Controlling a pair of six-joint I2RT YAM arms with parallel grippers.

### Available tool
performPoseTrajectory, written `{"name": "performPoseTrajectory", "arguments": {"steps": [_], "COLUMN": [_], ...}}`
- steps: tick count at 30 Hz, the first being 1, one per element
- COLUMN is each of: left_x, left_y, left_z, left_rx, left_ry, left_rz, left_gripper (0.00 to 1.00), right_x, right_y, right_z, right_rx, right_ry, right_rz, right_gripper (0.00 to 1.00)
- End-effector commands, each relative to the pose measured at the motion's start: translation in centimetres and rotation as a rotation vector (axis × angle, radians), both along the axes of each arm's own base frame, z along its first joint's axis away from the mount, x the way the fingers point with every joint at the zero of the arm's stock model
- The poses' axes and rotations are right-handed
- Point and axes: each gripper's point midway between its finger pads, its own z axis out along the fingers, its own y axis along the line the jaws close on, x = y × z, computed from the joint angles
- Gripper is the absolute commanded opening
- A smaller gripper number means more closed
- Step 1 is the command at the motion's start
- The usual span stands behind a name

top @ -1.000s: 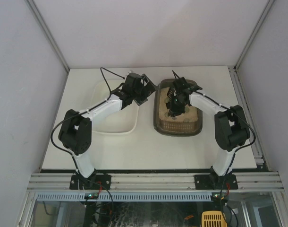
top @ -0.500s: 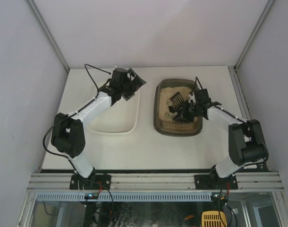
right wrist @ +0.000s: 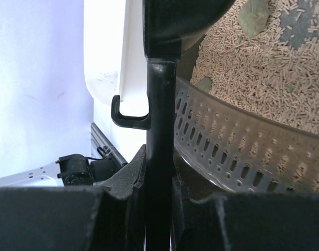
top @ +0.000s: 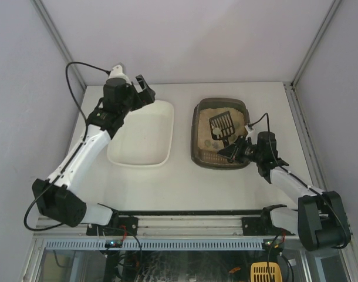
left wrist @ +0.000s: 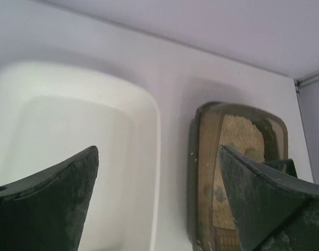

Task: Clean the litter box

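The litter box, a dark tray of beige pellets, sits right of centre on the table. A black slotted scoop lies over its litter, with the handle running to the near right corner. My right gripper is shut on that handle above the box's perforated wall. Dark clumps lie on the pellets. My left gripper hangs open and empty over the far left corner of the white tray. In the left wrist view the gripper looks down on the tray and the litter box.
The white tray stands just left of the litter box with a narrow gap between them. Grey walls close in the table on three sides. A metal rail runs along the near edge by the arm bases.
My left arm has swung away from the litter box to the tray's far left corner. My right arm has drawn back toward the near right, still holding the scoop.
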Motion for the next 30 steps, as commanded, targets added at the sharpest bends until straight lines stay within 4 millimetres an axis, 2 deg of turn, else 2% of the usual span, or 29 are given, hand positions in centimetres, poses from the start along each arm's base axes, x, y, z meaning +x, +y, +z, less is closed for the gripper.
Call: {"name": "performPoseTrajectory", "arguments": {"steps": [1,3,5,8,9,11,13,14,17,18,21,22,25,29,30], "left_x": [-0.7,-1.0,-1.4,-1.8,-1.8,-1.9,-1.9,-1.8,-2.0,-2.0,-2.2,-2.3,-2.5,-2.6,-2.6], "left_y": [3.6,4.5,5.1,5.8,6.0,6.5,7.2,7.6,8.5,8.7,9.3,9.5,9.7,9.9,10.0], "left_z": [3.1,3.2,2.8,2.3,2.1,1.9,1.9,2.0,2.1,2.1,1.9,1.8,1.3,0.8,0.8], "left_rx": [0.225,0.272,0.305,0.328,0.323,0.308,0.29,0.28,0.27,0.269,0.273,0.274,0.277,0.271,0.269], "left_ry": [-0.099,-0.103,-0.098,-0.073,-0.065,-0.055,-0.043,-0.039,-0.032,-0.029,-0.019,-0.016,-0.006,0.007,0.007], "left_rz": [0.051,0.064,0.069,0.079,0.085,0.097,0.114,0.121,0.137,0.141,0.155,0.157,0.162,0.168,0.171], "left_gripper": [1.0,1.0,1.0,1.0,1.0,1.0,1.0,1.0,1.0,1.0,1.0,1.0,1.0,1.0,1.0], "right_x": [1.3,1.1,0.5,1.0,1.2,0.7,-0.2,-0.1,1.3,1.5,0.5,0.4,1.0,0.5,0.7], "right_y": [-1.0,-0.8,-0.4,-2.6,-2.7,-0.8,0.8,0.4,-2.9,-3.1,-0.8,-0.7,-2.3,-0.4,-0.7], "right_z": [3.4,2.8,3.1,3.1,3.0,2.5,3.1,3.4,3.8,3.7,3.1,2.8,2.5,2.8,3.0], "right_rx": [0.13,0.11,0.143,0.208,0.205,0.133,0.124,0.152,0.271,0.284,0.271,0.272,0.319,0.309,0.323], "right_ry": [-0.156,-0.146,-0.138,-0.13,-0.131,-0.106,-0.102,-0.091,-0.074,-0.057,-0.014,0.0,0.013,0.026,0.025], "right_rz": [-0.044,-0.022,0.018,-0.075,-0.085,-0.005,0.074,0.061,-0.062,-0.064,0.039,0.045,-0.018,0.056,0.044], "right_gripper": [0.0,0.0,0.0,0.0,0.0,0.0,0.0,0.0,0.0,0.0,0.0,0.0,0.0,0.0,0.0]}}
